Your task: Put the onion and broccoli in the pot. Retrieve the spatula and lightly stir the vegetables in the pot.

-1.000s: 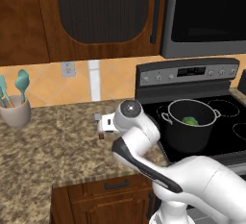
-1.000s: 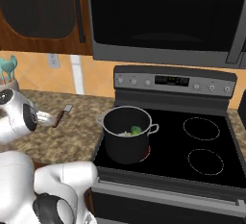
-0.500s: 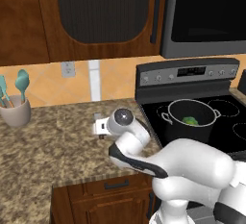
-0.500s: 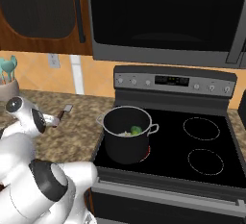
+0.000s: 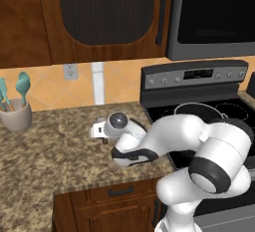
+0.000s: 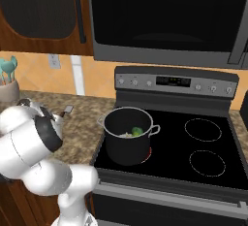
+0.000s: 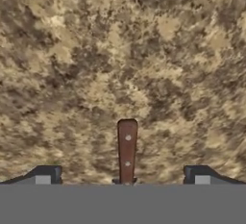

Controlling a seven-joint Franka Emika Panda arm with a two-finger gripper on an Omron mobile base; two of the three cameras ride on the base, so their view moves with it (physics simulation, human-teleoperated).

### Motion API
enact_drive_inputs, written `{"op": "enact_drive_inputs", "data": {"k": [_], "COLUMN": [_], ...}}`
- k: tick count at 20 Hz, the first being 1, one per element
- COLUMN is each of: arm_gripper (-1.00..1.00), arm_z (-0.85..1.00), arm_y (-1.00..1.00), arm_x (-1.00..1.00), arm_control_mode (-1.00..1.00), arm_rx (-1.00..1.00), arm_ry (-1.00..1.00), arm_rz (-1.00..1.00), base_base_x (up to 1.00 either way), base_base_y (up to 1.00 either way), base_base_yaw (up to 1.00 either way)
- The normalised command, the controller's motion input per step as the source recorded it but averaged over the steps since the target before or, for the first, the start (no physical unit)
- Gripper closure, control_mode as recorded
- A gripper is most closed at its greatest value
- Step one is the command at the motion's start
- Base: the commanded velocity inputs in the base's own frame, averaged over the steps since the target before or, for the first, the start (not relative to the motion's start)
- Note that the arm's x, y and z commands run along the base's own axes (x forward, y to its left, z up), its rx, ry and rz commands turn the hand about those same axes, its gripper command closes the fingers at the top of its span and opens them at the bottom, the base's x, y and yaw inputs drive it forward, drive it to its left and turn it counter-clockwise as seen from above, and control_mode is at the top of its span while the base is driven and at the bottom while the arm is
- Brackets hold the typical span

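Hand view: speckled brown counter across the whole field. Brown wooden handle of the spatula flat on the stone, running straight up from the bottom edge, rounded end toward the top, two small rivets along it. Gripper directly over that handle, jaws wide apart, one dark fingertip far to the left and the other far to the right, handle midway between them, touching neither. Blade hidden below the edge of the picture.

Right base view: black stove with a grey control panel at the back, dark microwave above. Dark grey pot on the front left burner, red glow at its base, loop handles on both sides. Inside, the green broccoli beside something pale, probably the onion, too small to tell for sure. Left of the stove, the counter, white arm bent low over it, silvery square blade of the spatula poking out past the hand, well apart from the pot. Beige cup with teal spoons at the far left by the wall.

Left base view: dark wood cabinets above, arm folded across the front of the stove, hand low over the counter near its middle. Beige cup with teal spoons at the far left.
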Motion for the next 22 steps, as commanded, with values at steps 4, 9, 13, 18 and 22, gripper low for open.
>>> {"op": "enact_drive_inputs", "data": {"k": [4,9,13,18,22], "arm_gripper": [-1.0,-1.0,-1.0,-1.0,-1.0], "arm_z": [-0.39,-0.34,-0.29,-0.23,-0.23], "arm_y": [0.12,0.04,0.06,0.03,0.07], "arm_x": [0.35,0.35,0.16,0.19,0.18], "arm_control_mode": [-1.0,-1.0,-1.0,-1.0,-1.0], "arm_rx": [0.0,0.0,0.0,0.0,0.0], "arm_ry": [0.01,0.05,0.05,0.04,0.03], "arm_rz": [0.0,0.0,-0.02,-0.03,-0.03], "base_base_x": [0.0,0.0,0.0,0.0,0.0], "base_base_y": [0.0,0.0,0.0,0.0,0.0], "base_base_yaw": [0.0,0.0,0.0,0.0,0.0]}}
